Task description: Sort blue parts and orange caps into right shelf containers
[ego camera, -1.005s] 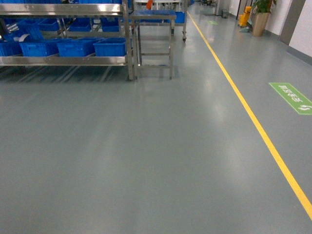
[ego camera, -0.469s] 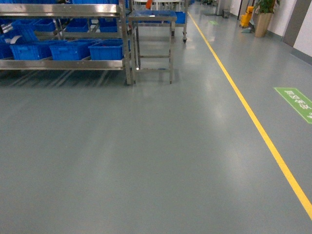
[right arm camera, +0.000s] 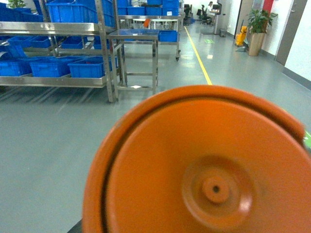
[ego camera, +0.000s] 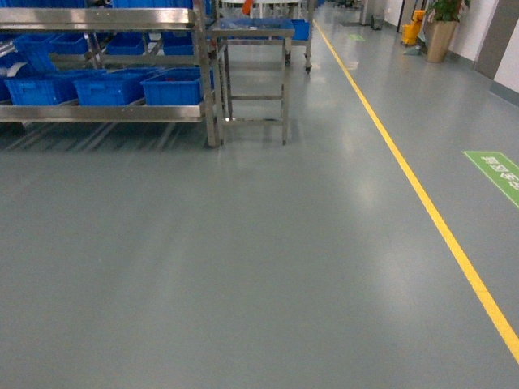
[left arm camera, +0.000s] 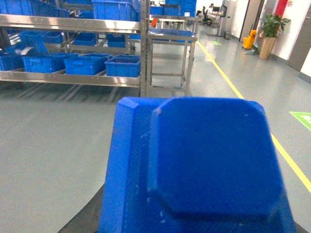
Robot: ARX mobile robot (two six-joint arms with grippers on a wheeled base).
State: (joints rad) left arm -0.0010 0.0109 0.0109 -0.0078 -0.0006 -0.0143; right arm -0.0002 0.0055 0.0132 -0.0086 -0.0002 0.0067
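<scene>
A blue part (left arm camera: 209, 160) fills the lower left wrist view, close to the camera and carried above the floor. It hides my left gripper's fingers. An orange cap (right arm camera: 204, 170) fills the lower right wrist view the same way, covering my right gripper's fingers. The steel shelf (ego camera: 105, 113) stands far off at the upper left of the head view, with blue containers (ego camera: 172, 87) in a row on its lower level. The shelf (left arm camera: 73, 77) and its containers (left arm camera: 122, 65) also appear in both wrist views. Neither gripper shows in the head view.
A small steel table (ego camera: 253, 32) stands just right of the shelf. A yellow line (ego camera: 422, 203) runs along the grey floor on the right, with a green floor sign (ego camera: 496, 172) beyond it. A potted plant (ego camera: 442, 32) stands far right.
In the head view the shelf, table and green sign have slid lower and outward. The base is rolling forward over the floor.
</scene>
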